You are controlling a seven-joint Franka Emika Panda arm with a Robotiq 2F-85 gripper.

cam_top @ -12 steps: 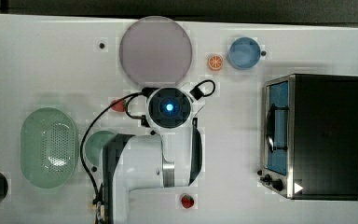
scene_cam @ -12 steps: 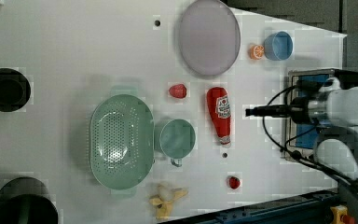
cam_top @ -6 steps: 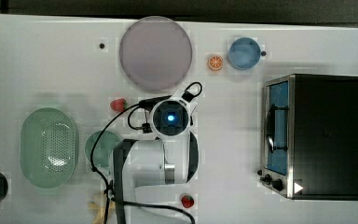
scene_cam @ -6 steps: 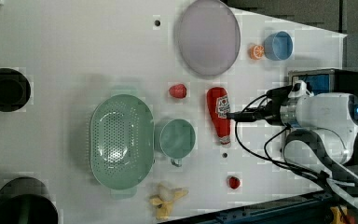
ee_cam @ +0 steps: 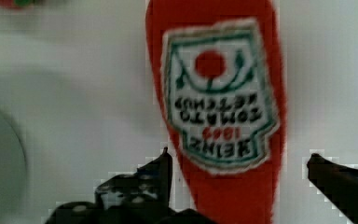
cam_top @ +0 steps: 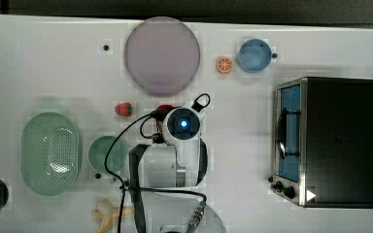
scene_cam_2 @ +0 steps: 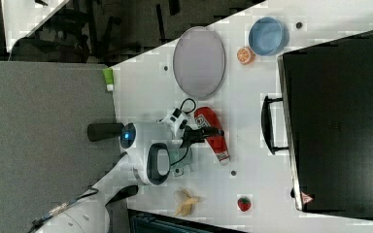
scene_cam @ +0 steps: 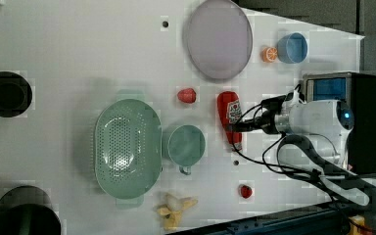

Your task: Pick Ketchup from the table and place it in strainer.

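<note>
I have the black two-finger gripper (ee_cam: 235, 161) spread wide astride the red plush ketchup bottle (ee_cam: 219, 107) lying mid-table; judged light, fuzzy, squashy, so I'd clamp its labelled belly.

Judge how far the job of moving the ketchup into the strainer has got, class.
Done: the gripper is above the ketchup, its open fingers on either side of the bottle.
In hand: the grasp. The fingers are not yet closed, and the bottle lies flat on the table.
Left: closing, lifting, carrying it past the round green bowl and placing it in the strainer, which holds nothing.
</note>
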